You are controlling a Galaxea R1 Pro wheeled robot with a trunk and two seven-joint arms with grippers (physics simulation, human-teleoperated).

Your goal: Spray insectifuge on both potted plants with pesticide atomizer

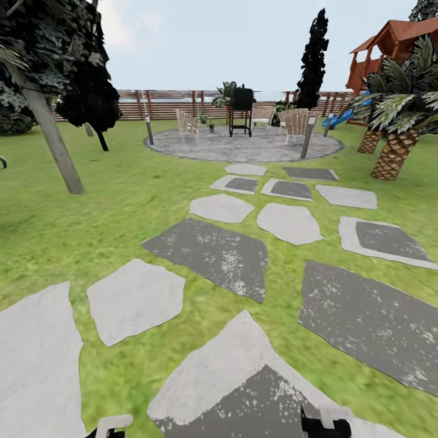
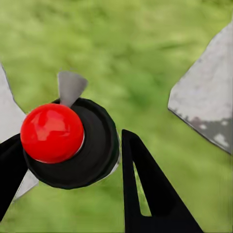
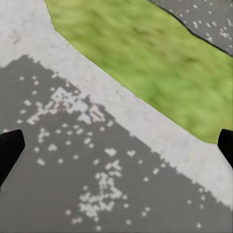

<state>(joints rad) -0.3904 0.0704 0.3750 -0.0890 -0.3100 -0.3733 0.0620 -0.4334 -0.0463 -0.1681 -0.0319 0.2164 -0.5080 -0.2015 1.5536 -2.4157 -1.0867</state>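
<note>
Both grippers cut off by head view's bottom edge — just pale and black tips. Small dark potted plant (image 1: pixel 211 126) by the wicker chairs on the round grey patio (image 1: pixel 182 148) — too small to tell leaves or pot. Black round atomizer with red cap (image 2: pixel 52 132) seen end-on, body hidden. Right gripper's (image 3: pixel 116 148) 2 black fingertips (image 3: pixel 9 150) clipped at frame edges. Lawn blurred.

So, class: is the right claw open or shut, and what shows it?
Open. In the right wrist view, the right claw has its black fingertips far apart at opposite edges, with bare stepping slab between them.
</note>
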